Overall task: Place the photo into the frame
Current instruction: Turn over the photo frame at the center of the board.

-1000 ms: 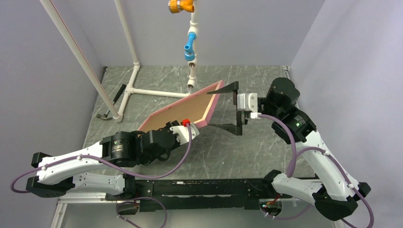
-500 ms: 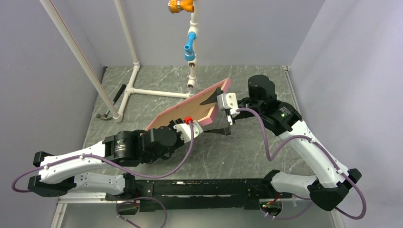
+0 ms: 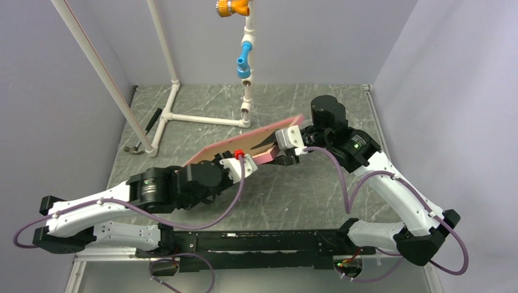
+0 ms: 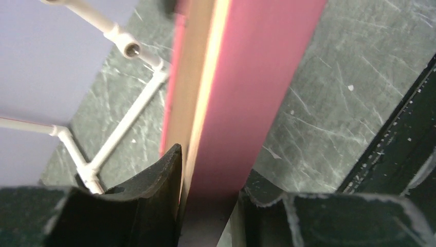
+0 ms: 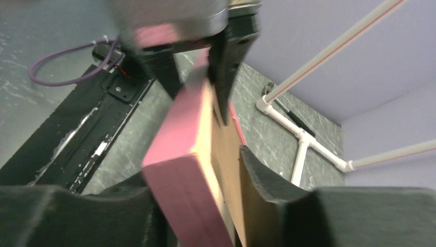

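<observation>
The frame (image 3: 262, 140), pink-edged with a tan wood reverse and a brown backing board showing, hangs tilted above the table between both arms. My left gripper (image 3: 241, 160) is shut on its near edge, close to the right corner; in the left wrist view the frame (image 4: 247, 77) runs up from between the fingers of that gripper (image 4: 211, 170). My right gripper (image 3: 284, 149) is at the right end. In the right wrist view the frame (image 5: 180, 154) fills that gripper (image 5: 193, 170), one finger on the pink side and one on the brown board. The photo is hidden.
A white pipe stand (image 3: 165, 116) occupies the back left, with a hammer (image 3: 143, 137) beside its foot. A hanging pipe with blue and orange fittings (image 3: 244, 61) ends just behind the frame. Grey walls close both sides. A black rail (image 3: 256, 241) runs along the near edge.
My right gripper swung left from beside the frame onto its right end, and its wide-open jaws closed on it. The frame has tipped more upright. The left grip is unchanged.
</observation>
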`<state>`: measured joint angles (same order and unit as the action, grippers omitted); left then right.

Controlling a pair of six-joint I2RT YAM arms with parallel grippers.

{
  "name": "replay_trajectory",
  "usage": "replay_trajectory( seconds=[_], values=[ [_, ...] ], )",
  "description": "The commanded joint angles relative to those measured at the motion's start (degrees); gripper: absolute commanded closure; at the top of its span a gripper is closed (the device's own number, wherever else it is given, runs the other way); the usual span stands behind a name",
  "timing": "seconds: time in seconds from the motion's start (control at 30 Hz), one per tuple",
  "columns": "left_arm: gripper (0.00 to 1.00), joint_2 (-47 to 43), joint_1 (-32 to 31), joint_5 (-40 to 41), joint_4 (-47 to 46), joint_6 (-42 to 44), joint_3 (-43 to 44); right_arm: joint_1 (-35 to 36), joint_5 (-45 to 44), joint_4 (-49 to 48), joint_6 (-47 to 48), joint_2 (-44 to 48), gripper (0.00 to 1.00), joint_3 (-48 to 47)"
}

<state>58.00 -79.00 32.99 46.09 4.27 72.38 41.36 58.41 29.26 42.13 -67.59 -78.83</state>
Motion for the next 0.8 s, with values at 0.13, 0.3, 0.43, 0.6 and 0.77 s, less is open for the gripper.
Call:
replay_trajectory(
  seconds=[0.13, 0.3, 0.43, 0.6, 0.77],
  values=[
    [0.87, -2.02, -0.58, -10.81, -13.04, -12.58, 2.43, 1.31, -0.21, -2.20, -3.32, 1.23, 1.00, -0.98],
    [0.48, -2.18, -0.62, -9.29, -12.80, -11.68, 4.13, 1.36, -1.78, -4.52, -6.26, 2.95, 1.00, 1.40],
    [0.07, -2.49, -0.63, -6.76, -12.91, -10.30, 6.11, 1.20, -3.33, -4.74, -10.13, 3.39, 1.00, 1.39],
    [0.00, -2.80, -0.63, -3.50, -13.96, -7.91, 8.96, -0.47, -1.99, -4.00, -16.14, 2.19, 1.00, 0.69],
    [0.00, -1.37, -0.63, 0.10, -13.05, -6.45, 12.31, -7.25, 9.01, -13.30, -29.74, 2.16, 1.00, 4.32]
  ],
)
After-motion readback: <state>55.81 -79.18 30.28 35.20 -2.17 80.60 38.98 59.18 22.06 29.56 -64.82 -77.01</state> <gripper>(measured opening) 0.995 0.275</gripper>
